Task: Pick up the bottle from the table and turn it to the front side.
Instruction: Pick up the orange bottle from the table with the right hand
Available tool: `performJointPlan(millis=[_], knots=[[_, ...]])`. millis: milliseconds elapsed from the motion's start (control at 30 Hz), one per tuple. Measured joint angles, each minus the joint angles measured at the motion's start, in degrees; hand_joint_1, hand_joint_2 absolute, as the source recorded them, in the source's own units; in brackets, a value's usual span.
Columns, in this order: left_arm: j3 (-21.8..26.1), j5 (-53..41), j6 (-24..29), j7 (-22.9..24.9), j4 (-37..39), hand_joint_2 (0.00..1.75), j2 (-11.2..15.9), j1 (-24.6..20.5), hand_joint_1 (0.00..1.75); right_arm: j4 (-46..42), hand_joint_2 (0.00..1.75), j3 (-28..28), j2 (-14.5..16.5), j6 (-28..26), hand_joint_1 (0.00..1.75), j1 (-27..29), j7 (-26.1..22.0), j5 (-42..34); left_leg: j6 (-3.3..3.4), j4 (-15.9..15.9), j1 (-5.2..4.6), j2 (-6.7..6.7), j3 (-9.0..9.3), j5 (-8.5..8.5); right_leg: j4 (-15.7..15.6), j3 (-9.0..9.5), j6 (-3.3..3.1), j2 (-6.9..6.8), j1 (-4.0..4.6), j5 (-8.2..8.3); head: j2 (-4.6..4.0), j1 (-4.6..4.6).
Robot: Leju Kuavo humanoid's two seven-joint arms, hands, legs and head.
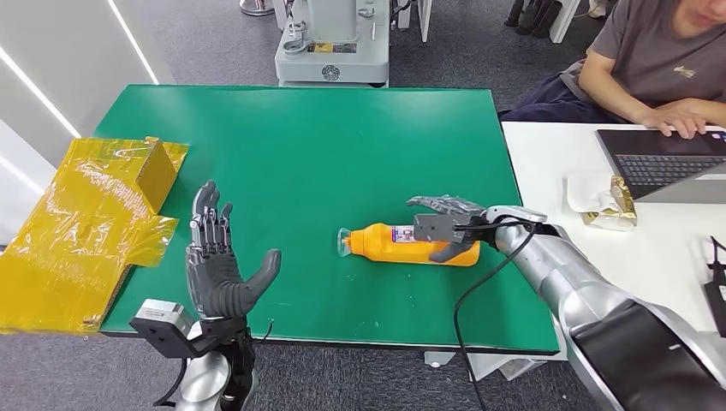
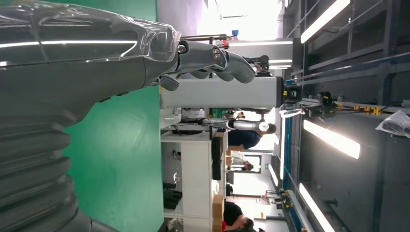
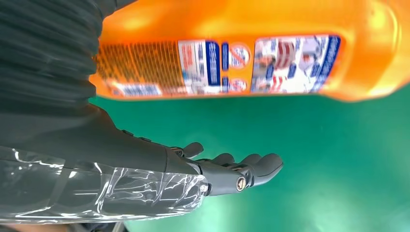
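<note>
The orange bottle lay on its side near the green table's front edge. The right hand straddled it, fingers spread, not yet gripping; closing likely came next. The left hand hovered with fingers spread at the front-left corner.

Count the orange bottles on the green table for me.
1. The orange plastic bottle lies on its side near the green table's front right, with the right hand over it.

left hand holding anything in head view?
No: the left hand is raised with fingers spread near the table's front edge, apart from the bottle.
</note>
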Motion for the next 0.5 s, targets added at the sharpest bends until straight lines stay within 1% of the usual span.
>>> performJointPlan(millis=[233, 500], knots=[[0.0, -0.1, 1.2, 0.0, -1.2, 1.75, 0.2, 1.5, 0.00, 0.8, 1.75, 0.5, -0.8, 0.6, 0.00, 0.8, 2.7, 0.4, 0.00, 0.0, 0.00, 0.00, 0.00, 0.00, 0.0, 0.00, 0.00, 0.00, 0.00, -0.01, 0.00, -0.01], [0.0, -0.2, 1.3, 0.0, -1.8, 1.75, 0.3, 2.6, 0.00, 1.3, 1.75, 0.9, -2.0, 0.1, 0.00, 1.8, 2.7, 0.1, 0.00, 0.0, 0.00, 0.01, 0.01, 0.00, 0.0, 0.00, 0.00, 0.00, 0.00, 0.00, 0.00, 0.00]])
